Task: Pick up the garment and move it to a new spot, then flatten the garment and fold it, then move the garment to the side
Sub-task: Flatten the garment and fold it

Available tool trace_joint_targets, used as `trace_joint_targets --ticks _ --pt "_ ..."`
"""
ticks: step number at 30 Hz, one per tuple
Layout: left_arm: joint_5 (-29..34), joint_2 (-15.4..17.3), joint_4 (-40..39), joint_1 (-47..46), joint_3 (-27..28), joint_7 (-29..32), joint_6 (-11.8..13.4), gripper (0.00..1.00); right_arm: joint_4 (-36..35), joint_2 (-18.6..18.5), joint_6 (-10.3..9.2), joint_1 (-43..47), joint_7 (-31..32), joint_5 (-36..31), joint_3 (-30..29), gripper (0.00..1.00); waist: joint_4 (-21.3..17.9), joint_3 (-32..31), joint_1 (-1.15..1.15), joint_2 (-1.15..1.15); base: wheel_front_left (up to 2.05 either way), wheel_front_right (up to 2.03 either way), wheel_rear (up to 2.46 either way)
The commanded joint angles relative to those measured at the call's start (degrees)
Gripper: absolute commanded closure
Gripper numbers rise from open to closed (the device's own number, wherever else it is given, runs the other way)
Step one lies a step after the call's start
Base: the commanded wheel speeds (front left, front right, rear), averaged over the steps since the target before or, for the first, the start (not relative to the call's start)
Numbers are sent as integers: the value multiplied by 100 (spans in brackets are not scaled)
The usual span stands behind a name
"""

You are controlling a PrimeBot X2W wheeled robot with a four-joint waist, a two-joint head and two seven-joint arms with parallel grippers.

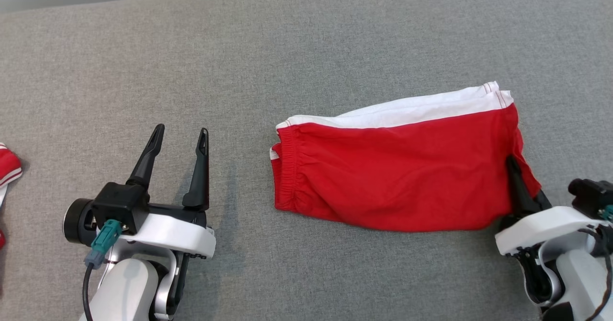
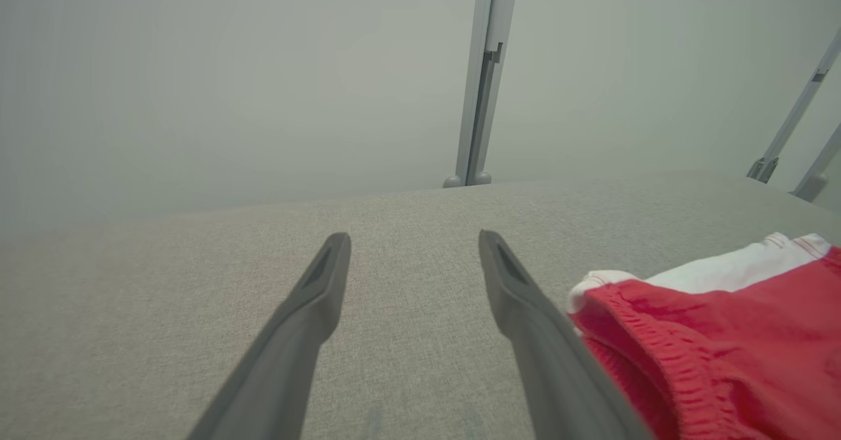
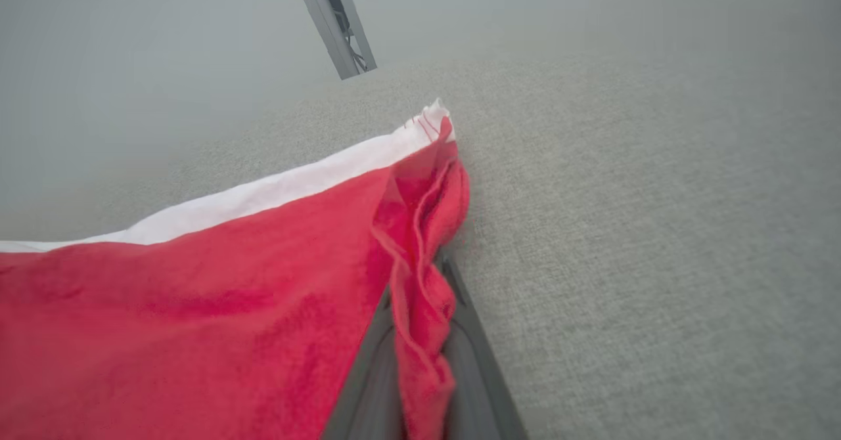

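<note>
Head view: seemingly folded red-and-white fabric shorts (image 1: 397,177); right gripper (image 1: 513,165) pinches their edge, left gripper (image 1: 182,130) wide; sideways move likely remains.

red white-trimmed garment (image 1: 397,177) lies folded, seemingly flat.

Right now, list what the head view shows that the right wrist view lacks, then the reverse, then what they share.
Head view, not right wrist: the open left pincer, the elastic waistband, another red-and-white cloth at the left edge. Right wrist, not head: a metal post in the background. Both: the red shorts with a white band, the grey surface, the right pincer shut on them.
</note>
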Motion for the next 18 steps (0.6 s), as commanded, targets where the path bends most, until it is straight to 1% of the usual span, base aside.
trace_joint_targets --ticks 1,4,7,11,14,15,18 --pt "5 46 -23 40 7 12 5 0 -107 26 -3 -92 -11 -121 2 100 3 -29 0 0 0 0 0" --pt "-18 45 -29 77 -28 30 -4 0 -441 159 -3 -233 -11 -288 97 100 39 -92 0 0 0 0 0" --pt "-37 32 -15 107 -62 44 -7 0 -769 268 -3 -369 74 -446 347 100 90 -154 0 0 0 0 0" --pt "-58 4 15 100 -95 51 13 0 -1217 494 -3 -619 293 -583 826 100 196 -226 0 0 0 0 0" --pt "-84 -39 34 89 -119 32 18 0 -1479 645 -3 -746 464 -559 1230 100 307 -238 0 0 0 0 0" --pt "-84 -39 34 89 -119 32 18 0 -1479 645 -3 -746 464 -559 1230 100 307 -238 0 0 0 0 0" --pt "-103 -70 65 101 -123 5 34 0 -1602 747 -3 -834 628 -515 1673 100 406 -190 0 0 0 0 0"
